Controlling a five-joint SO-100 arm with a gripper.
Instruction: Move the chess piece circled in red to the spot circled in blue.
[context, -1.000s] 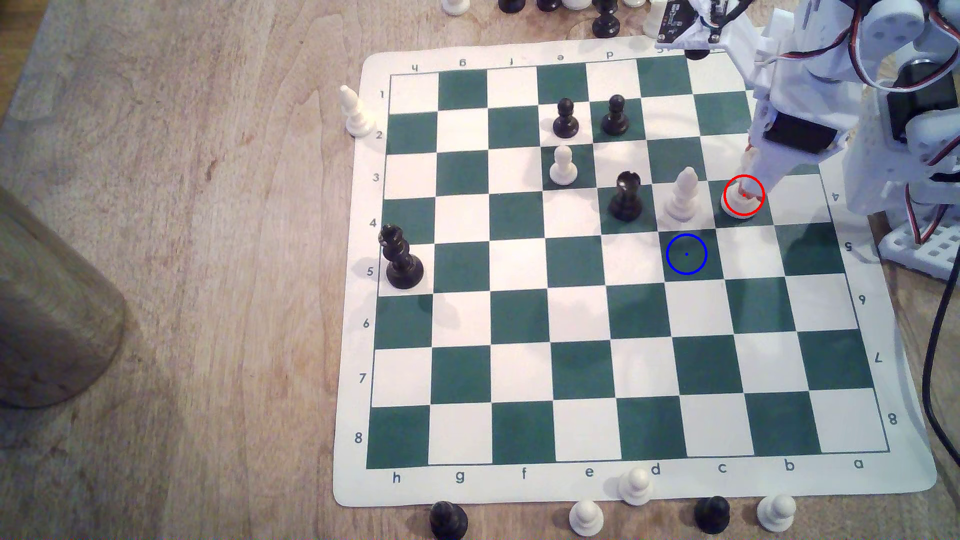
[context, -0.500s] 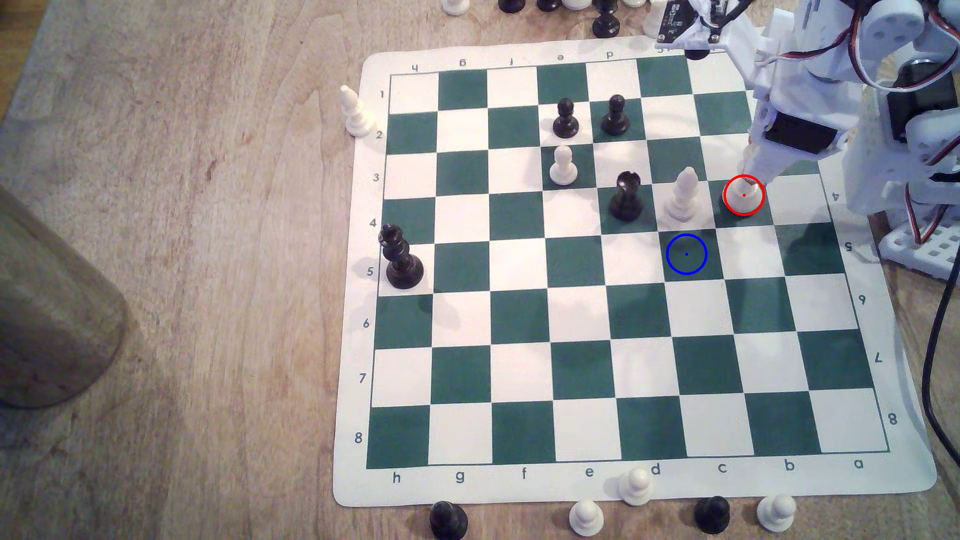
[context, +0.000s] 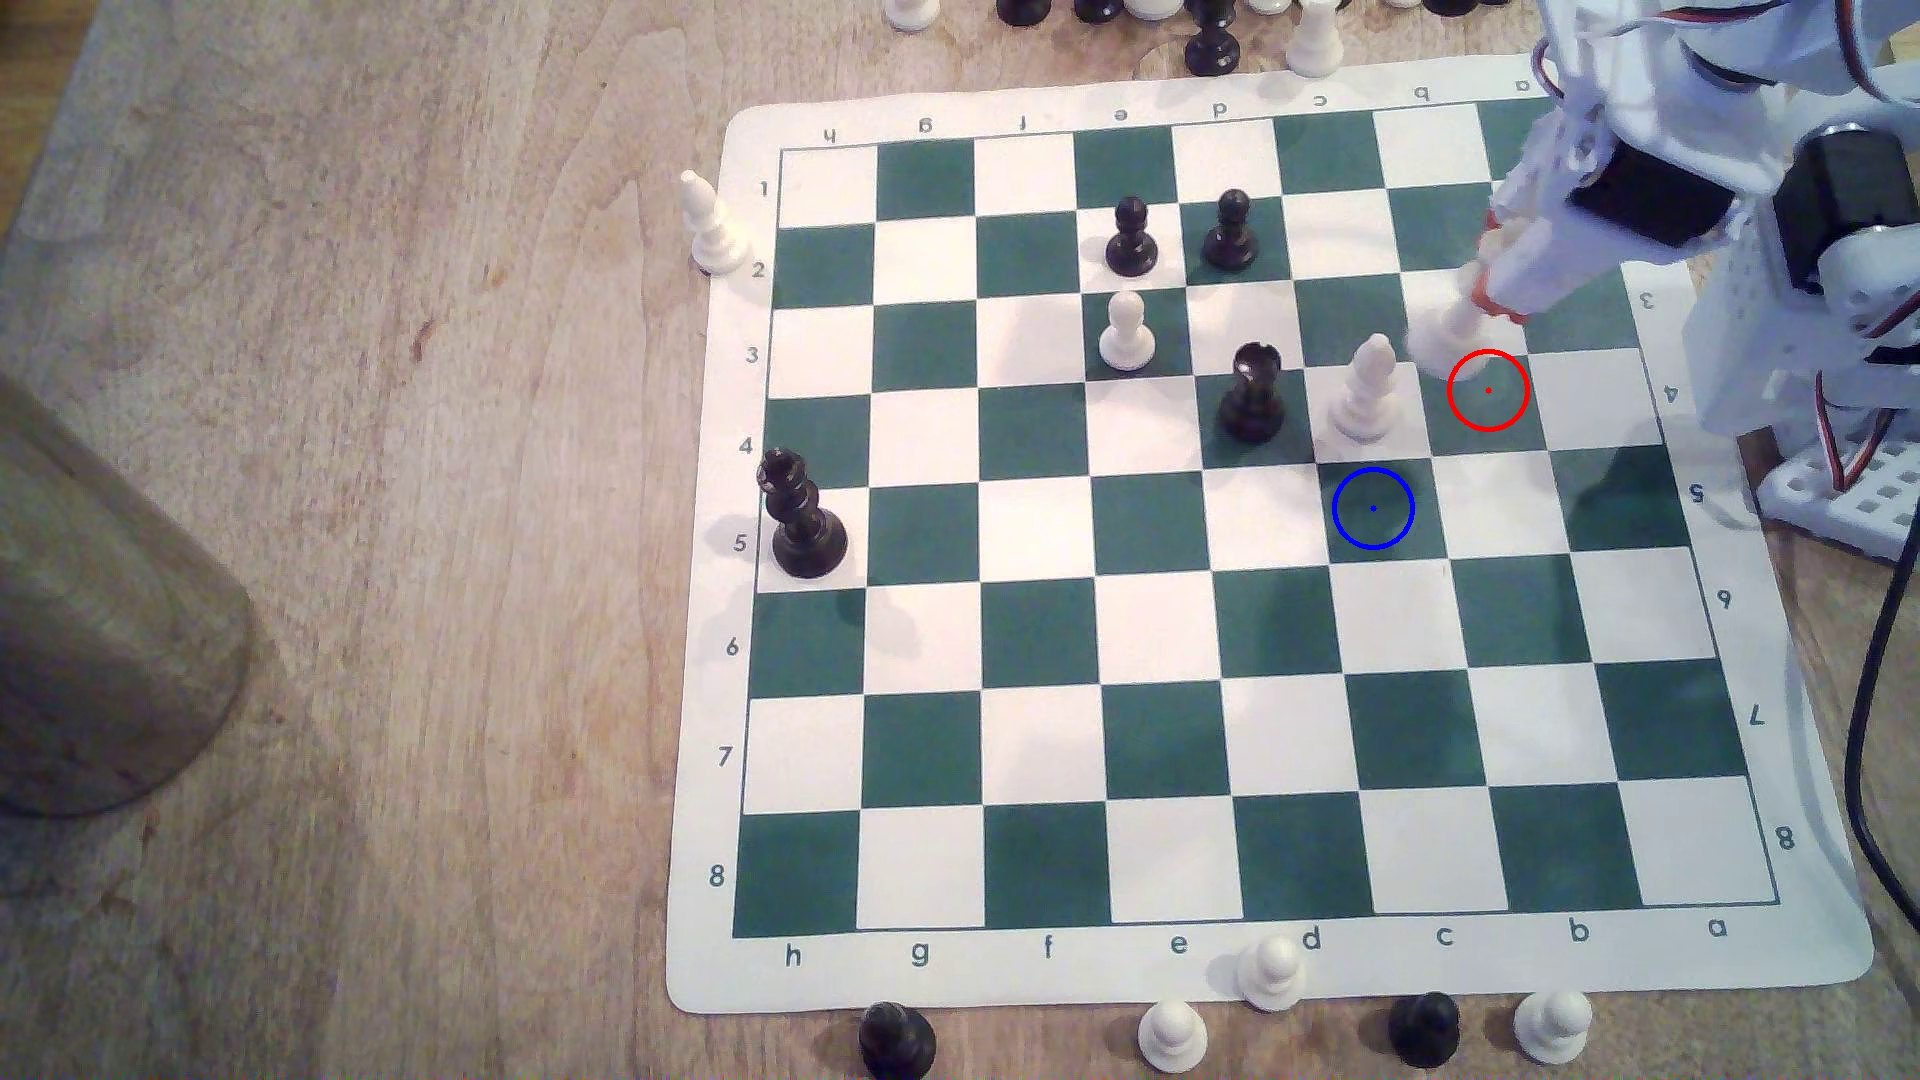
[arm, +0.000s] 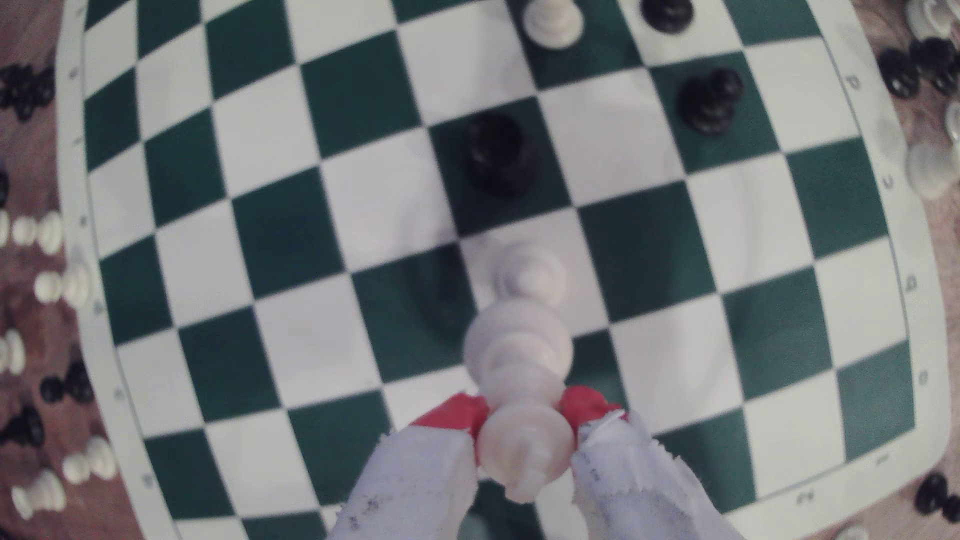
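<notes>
Carrying the king (arm: 521, 446) this way looks sketchy: the gripper (context: 1488, 278) has its jaws pinching just the crown, so the piece hangs tilted with its base (context: 1436, 338) swinging free above the board, just past the red ring (context: 1488, 390). If it slips it could drop. The white bishop (context: 1364, 389) stands right beside the blue spot (context: 1372, 508), on its far side, so that base could clip it. The black rook (context: 1251, 393) is one more square left.

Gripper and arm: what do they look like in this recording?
The arm is white plastic with black servo blocks and red, white and black wires looped along it. The gripper has two fingers wrapped in frayed white tape, with red-orange tips.
</notes>
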